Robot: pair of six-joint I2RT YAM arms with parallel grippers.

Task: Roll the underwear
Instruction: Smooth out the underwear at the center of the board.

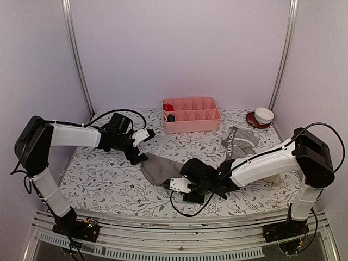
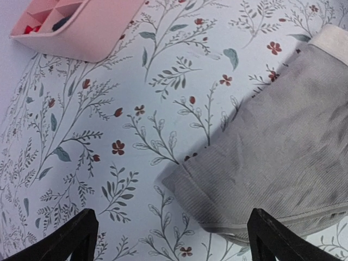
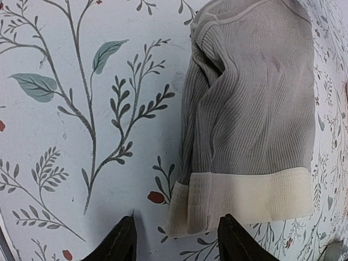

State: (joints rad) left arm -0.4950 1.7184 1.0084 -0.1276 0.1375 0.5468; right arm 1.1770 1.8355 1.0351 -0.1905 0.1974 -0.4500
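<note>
The plain grey briefs (image 1: 162, 167) lie folded lengthwise on the flowered table cover between both arms. In the right wrist view the briefs (image 3: 255, 109) show their pale waistband (image 3: 250, 198) nearest my right gripper (image 3: 176, 239), which is open, its tips apart just short of the band's folded corner and holding nothing. My left gripper (image 2: 171, 239) is wide open above the far end of the briefs (image 2: 272, 152) and does not touch them. From above, the left gripper (image 1: 142, 147) and right gripper (image 1: 175, 186) stand at opposite ends. The boxer-briefs (image 1: 242, 141) with the dark lettered waistband lie crumpled at the right.
A pink divided tray (image 1: 191, 114) stands at the back centre, and its corner (image 2: 81, 27) shows in the left wrist view. A white bowl (image 1: 264, 115) on a red dish sits at the back right. Walls close in on three sides.
</note>
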